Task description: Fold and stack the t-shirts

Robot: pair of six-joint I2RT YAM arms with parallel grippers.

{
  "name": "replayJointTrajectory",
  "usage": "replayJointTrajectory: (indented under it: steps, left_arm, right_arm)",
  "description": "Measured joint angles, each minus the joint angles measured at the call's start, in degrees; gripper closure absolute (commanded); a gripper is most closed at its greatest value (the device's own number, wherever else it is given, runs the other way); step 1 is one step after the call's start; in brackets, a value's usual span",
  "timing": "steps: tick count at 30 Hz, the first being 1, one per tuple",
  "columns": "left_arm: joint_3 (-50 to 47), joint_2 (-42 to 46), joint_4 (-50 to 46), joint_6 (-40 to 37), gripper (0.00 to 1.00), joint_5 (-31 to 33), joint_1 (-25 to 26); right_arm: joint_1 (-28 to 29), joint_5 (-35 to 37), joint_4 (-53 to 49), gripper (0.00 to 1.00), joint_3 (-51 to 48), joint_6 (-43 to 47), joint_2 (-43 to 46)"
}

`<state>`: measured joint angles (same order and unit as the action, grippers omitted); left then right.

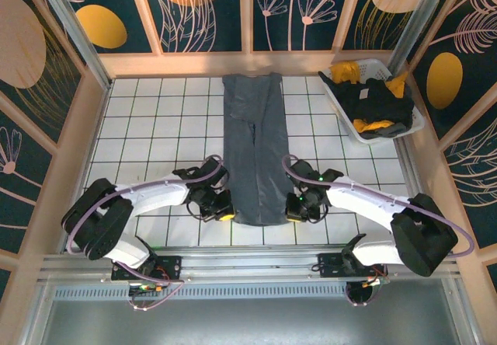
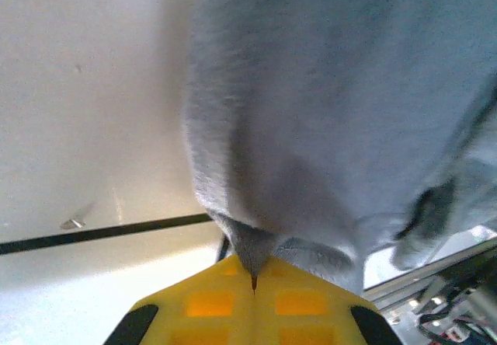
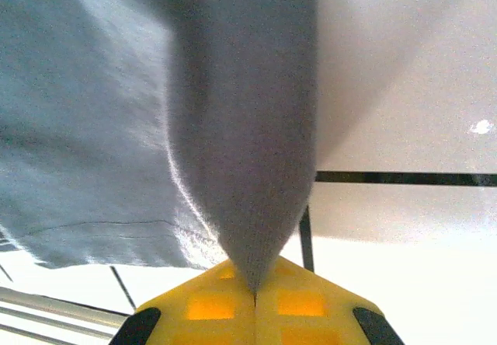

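My left claw (image 1: 224, 215) and right claw (image 1: 294, 216) are each clamped on a near corner of the grey-blue trousers, which lie stretched away between them. Far beyond my right claw, a white basket (image 1: 386, 67) holds a black t-shirt (image 1: 379, 102) and a mustard t-shirt (image 1: 346, 71).

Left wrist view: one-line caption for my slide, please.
Left claw shut on a pinched edge of the grey-blue trousers, over the white tiled table.
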<state>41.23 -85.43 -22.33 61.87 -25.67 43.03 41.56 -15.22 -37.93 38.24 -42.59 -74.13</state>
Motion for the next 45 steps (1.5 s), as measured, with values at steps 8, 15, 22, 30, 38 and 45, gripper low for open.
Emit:
replayJointTrajectory:
  steps: [8, 15, 22, 30, 38, 45]
  left_arm:
    - [13.84, 1.16, -3.58, -1.05, 1.0, 4.15, -6.45]
    - [27.1, -7.08, -3.15, -2.95, 1.0, 5.55, -15.87]
    - [40.37, -21.64, -0.81, -5.29, 1.0, 5.57, -20.48]
    - [53.62, -35.76, 0.22, -7.15, 0.82, 5.31, -24.52]
    - [58.88, -41.09, 1.16, -9.2, 0.39, 6.29, -25.51]
    - [34.03, -24.24, 7.19, -6.49, 0.48, 6.82, -25.42]
  right_arm:
    - [-6.82, 2.38, -3.74, 1.0, 17.33, 3.78, -5.25]
    - [-14.4, 4.31, -3.58, 1.0, 37.0, 8.41, -21.53]
    - [-19.21, 4.83, -2.95, 1.0, 53.51, 11.69, -35.19]
    - [-23.26, 0.57, -3.06, 0.71, 69.31, 13.46, -50.99]
    - [-25.55, -0.37, -3.39, 0.34, 74.6, 15.54, -56.87]
    - [-25.62, 1.42, 2.36, 0.38, 56.5, 15.28, -41.64]
